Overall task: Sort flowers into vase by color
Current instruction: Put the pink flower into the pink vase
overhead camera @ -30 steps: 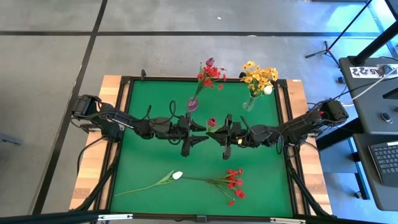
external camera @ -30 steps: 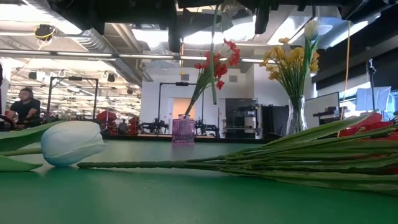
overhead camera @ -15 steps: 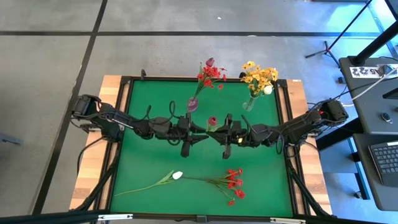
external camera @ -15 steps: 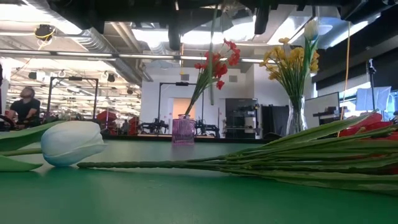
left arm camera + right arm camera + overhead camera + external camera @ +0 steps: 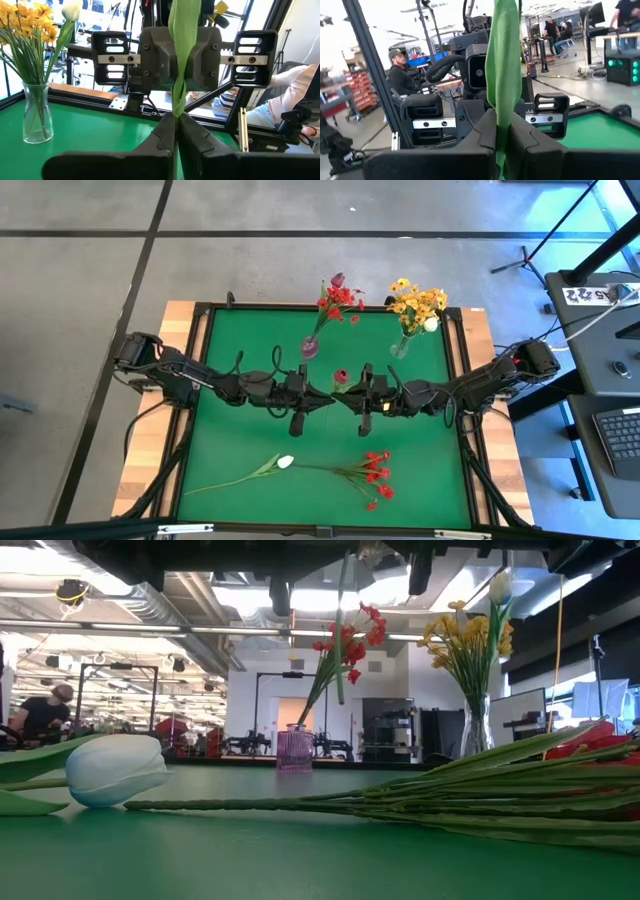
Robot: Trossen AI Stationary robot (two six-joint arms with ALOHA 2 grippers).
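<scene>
A dark pink-red tulip (image 5: 341, 376) with a green stem and leaf is held upright above the table's middle. My left gripper (image 5: 328, 396) and my right gripper (image 5: 347, 398) meet there tip to tip, both shut on it. Its stem (image 5: 342, 640) hangs down in the low view. A purple vase (image 5: 311, 347) with red sprays and a dark tulip stands at the far side. A clear vase (image 5: 400, 347) holds yellow-orange sprays and a white tulip (image 5: 431, 324). A white tulip (image 5: 285, 462) and a red spray (image 5: 375, 475) lie flat on the green mat. My left gripper pinches the tulip's green stem (image 5: 176, 102) between its two fingers. The fingers lie level, come from the table's left and cross the stem. The tulip is upright and clear of the mat. My right gripper pinches the stem's green leaf (image 5: 503, 112) between its two fingers. The fingers lie level, come from the table's right and cross the stem. The tulip stands upright, clear of the mat.
The green mat (image 5: 230, 440) has a black frame, on a wooden table. The two vases stand close together at the far edge. The lying flowers take up the near middle. People show in the room beyond the table (image 5: 40, 710).
</scene>
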